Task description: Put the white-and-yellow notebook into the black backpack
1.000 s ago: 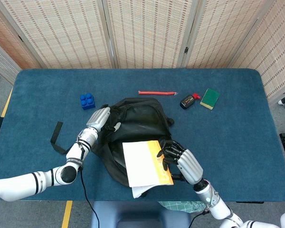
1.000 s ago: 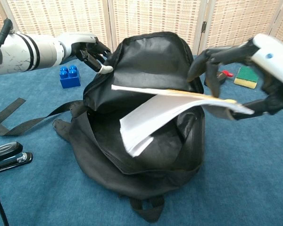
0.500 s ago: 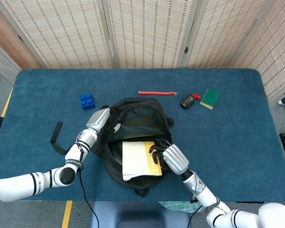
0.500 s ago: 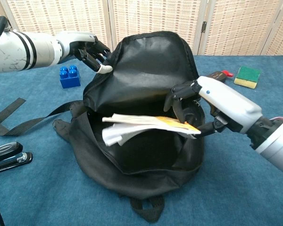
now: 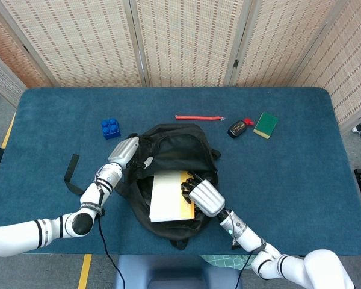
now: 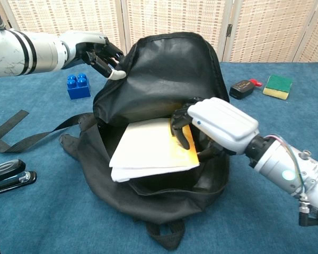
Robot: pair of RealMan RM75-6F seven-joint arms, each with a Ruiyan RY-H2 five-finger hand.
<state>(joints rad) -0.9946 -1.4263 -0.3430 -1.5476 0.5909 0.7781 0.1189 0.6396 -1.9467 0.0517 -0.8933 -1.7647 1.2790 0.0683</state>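
Items on the blue table (image 5: 301,174) are numbering one of each: one black backpack (image 5: 168,153), one white-and-yellow notebook (image 5: 168,195), one blue block (image 5: 111,127), one red pen (image 5: 198,117), one small black-and-red device (image 5: 239,127), one green sponge (image 5: 266,124), one loose black strap (image 5: 72,173), and, at the near left edge of the chest view, one black stapler (image 6: 8,175).

The right hand (image 6: 214,123) is pinching the notebook's right edge, its dark fingers (image 6: 180,127) curling over the yellow cover while the thumb is pressing from beneath. The left hand (image 6: 93,48) is gripping the backpack's far left rim, fingers curled around the fabric and holding the mouth open.

The notebook is lying tilted inside the open mouth of the backpack, its white pages to the left and its yellow strip directly beneath the right hand. It is sitting well to the right of, and nearer than, the left hand.
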